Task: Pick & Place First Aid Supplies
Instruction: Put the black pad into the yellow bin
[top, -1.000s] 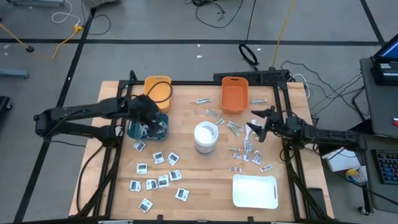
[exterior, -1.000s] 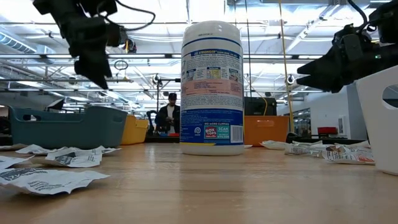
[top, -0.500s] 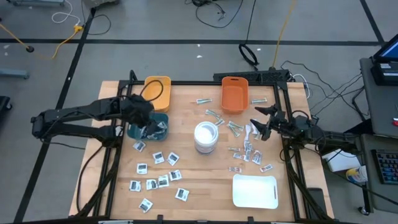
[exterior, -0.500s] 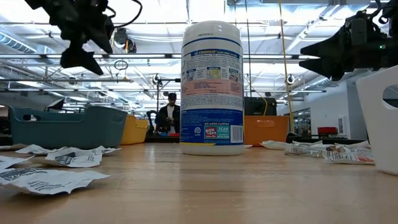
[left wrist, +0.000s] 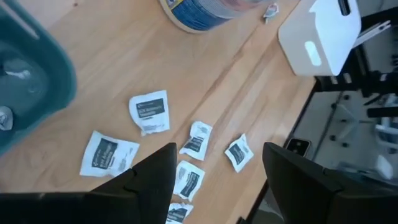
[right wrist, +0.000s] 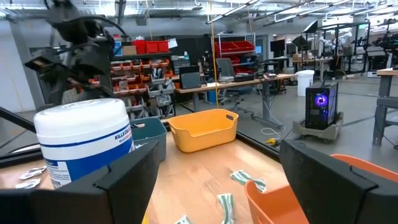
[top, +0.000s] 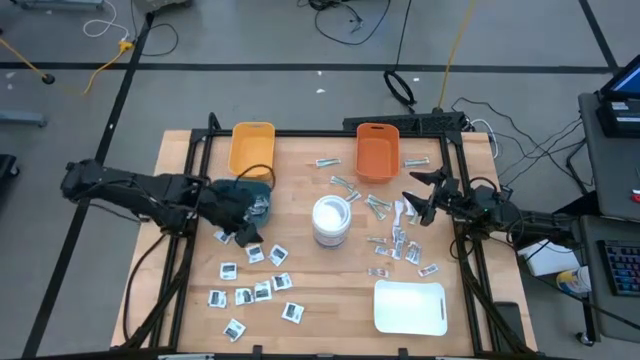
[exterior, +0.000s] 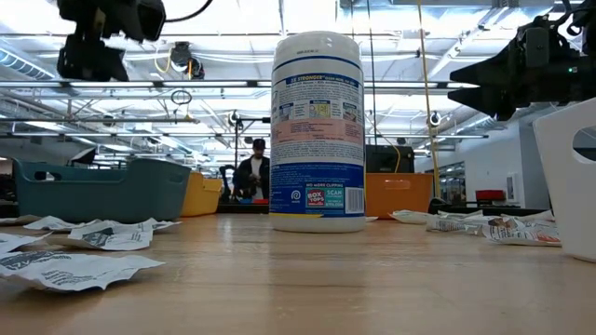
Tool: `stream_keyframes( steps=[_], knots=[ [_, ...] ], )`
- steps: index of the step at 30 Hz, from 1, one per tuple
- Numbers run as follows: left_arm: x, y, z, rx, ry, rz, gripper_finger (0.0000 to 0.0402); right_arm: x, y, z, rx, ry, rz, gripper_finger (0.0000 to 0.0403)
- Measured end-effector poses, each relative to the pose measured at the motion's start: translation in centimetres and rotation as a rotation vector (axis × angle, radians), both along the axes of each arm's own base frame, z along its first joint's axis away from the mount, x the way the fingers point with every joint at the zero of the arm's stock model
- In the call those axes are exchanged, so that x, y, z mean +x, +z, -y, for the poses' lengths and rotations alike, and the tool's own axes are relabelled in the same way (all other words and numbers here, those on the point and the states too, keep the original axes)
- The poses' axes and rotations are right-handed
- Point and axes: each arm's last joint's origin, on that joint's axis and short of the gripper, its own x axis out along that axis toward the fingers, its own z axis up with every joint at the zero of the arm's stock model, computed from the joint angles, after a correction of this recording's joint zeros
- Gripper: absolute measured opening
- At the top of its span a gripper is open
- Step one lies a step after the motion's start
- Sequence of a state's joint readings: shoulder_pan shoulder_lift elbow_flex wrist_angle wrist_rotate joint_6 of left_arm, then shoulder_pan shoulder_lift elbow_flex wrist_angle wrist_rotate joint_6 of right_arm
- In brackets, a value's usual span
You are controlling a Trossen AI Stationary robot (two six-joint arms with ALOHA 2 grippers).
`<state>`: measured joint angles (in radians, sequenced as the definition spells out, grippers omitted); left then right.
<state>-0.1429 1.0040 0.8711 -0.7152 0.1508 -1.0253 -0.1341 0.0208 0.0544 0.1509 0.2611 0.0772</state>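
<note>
1. Wooden surface in a workshop, framed by dark rails, with cables on the grey floor around it.
2. At the back stand a yellow bin and an orange bin; a teal bin sits near the left edge, probably one bin per kind of packet.
3. A wipes canister stands mid-surface and a white tray lies at the front right.
4. The first aid supplies are sorted only in part: white squares with dark centres lie scattered front left, while pale-green strips and silvery wrappers lie right of the canister.
5. The left gripper hangs just beside the teal bin, above the nearest white squares; its fingers stand apart with nothing between them, judged ready for a pick.
6. The right gripper hovers over the strips near the orange bin, spread wide and empty.
</note>
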Motion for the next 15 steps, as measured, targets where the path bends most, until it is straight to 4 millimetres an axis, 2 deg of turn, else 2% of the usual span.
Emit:
stream_keyframes(
  steps=[8, 12, 15],
  knots=[
    [3.0, 1.8, 3.1, 0.073, 0.051, -0.182, 0.0243, 0.0, 0.0, 0.0, 0.000, 0.000, 0.001, 0.0323],
    [4.6, 1.9, 4.8, 0.076, 0.057, -0.296, 0.0243, 0.0, 0.0, 0.0, 0.000, 0.000, 0.001, 0.0326],
    [6.5, 2.1, 6.1, 0.069, 0.047, -0.313, 0.0243, 0.0, 0.0, 0.0, 0.000, 0.001, 0.001, 0.0325]
  ],
)
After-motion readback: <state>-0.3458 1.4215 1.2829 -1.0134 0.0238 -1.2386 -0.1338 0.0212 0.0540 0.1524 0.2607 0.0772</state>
